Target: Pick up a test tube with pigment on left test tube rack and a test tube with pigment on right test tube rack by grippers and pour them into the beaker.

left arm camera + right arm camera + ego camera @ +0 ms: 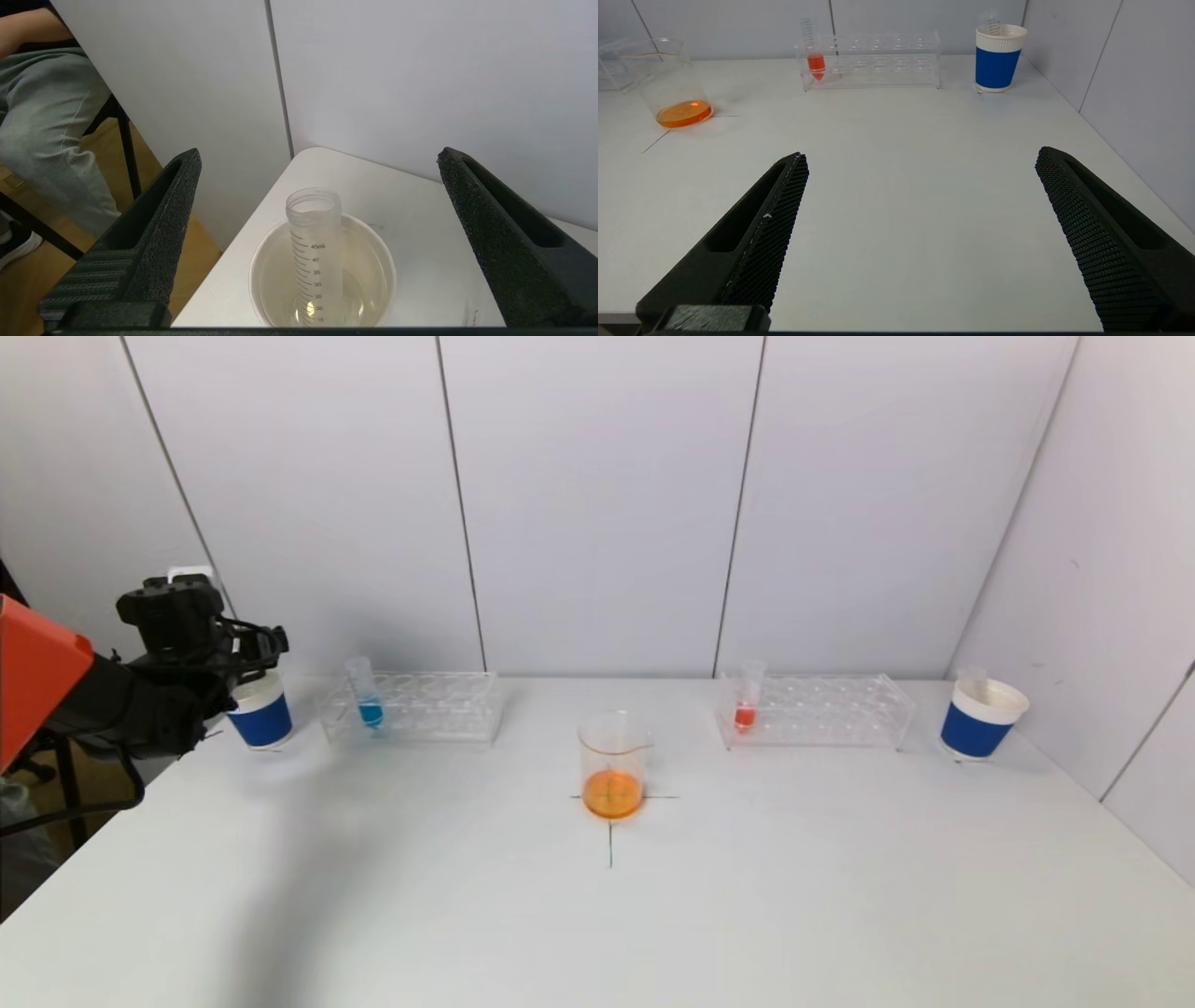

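Note:
A clear tube with blue pigment (367,696) stands at the left end of the left rack (420,709). A tube with red pigment (747,698) stands at the left end of the right rack (822,711). The glass beaker (613,765) holds orange liquid at the table's middle. My left gripper (266,649) is open and empty, above the left blue cup (261,717). In the left wrist view the gripper (320,156) hangs over an empty graduated tube (315,252) standing in that cup (261,266). My right gripper (920,158) is open and empty, high over the near table.
A second blue cup (982,719) with an empty tube stands at the far right; it also shows in the right wrist view (998,58), with the right rack (878,60), red tube (815,58) and beaker (672,84). White walls close the back and right.

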`<control>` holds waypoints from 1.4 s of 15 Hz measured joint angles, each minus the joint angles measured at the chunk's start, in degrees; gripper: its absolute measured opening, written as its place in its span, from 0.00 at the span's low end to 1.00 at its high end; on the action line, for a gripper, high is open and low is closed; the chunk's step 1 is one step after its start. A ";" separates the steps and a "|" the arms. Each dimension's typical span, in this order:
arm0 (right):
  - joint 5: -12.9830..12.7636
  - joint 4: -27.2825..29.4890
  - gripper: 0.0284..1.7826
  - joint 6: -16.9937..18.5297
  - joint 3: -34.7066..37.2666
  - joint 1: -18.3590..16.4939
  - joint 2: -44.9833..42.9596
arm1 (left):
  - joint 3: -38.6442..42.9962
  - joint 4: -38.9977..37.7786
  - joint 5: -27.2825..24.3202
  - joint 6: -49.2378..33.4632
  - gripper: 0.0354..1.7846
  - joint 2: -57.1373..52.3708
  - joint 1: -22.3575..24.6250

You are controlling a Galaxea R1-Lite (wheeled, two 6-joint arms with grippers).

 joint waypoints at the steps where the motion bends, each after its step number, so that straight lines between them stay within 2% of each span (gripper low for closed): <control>1: 0.00 0.02 0.99 0.02 0.00 0.00 0.00 | 0.00 0.35 -0.46 0.00 0.99 -0.88 -0.33; 6: 0.00 0.00 0.99 0.02 0.00 0.00 0.00 | 0.61 3.89 -1.30 -0.38 0.99 -7.77 -3.90; 11: 0.00 0.00 0.99 0.02 0.00 0.00 0.00 | 5.61 7.79 -1.33 -0.41 0.99 -17.91 -9.01; 15: 0.00 0.00 0.99 0.02 0.00 -0.02 0.00 | 13.52 9.67 -2.29 -0.49 0.99 -28.79 -11.13; 21: 0.00 0.02 0.99 0.02 0.00 -0.02 0.00 | 29.11 10.97 -2.68 -0.59 0.99 -48.35 -11.70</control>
